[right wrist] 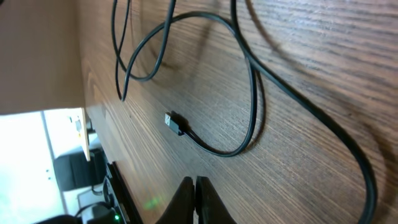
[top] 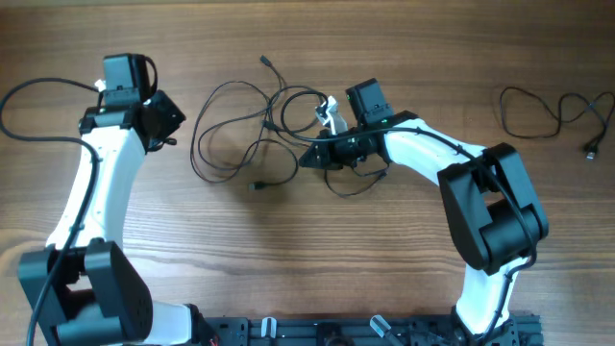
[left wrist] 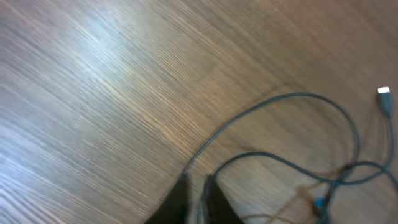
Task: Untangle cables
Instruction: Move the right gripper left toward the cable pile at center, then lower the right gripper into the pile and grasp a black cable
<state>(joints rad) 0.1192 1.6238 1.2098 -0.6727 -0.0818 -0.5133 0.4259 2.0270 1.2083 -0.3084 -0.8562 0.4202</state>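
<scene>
Two end effectors: both pressed together as far as I can read them, and I cannot make out a cord pinched in either.
Left end effector (left wrist: pixel 198 190): the fingers sit close against each other at the bottom of my left wrist view, blurred. One thin cord runs right up to the fingertips, and I cannot tell whether it touches them.
Right end effector (right wrist: pixel 194 186): the fingers are closed flat on each other with nothing between them, low over bare wood just beside a cord loop.
Cables (top: pixel 274 125): a loose black tangle around the middle of the bench (top: pixel 384 259), toward its far edge, with several loops crossing one another. From overhead the right end effector sits over the tangle's right side, and the left one is near its left side.
Small plug (right wrist: pixel 172 120): one free cord end, lying flat on the wood ahead of the right fingers and apart from them.
Lone cable (top: pixel 548 108): coiled loosely near the far right corner of the bench, well apart from the tangle.
</scene>
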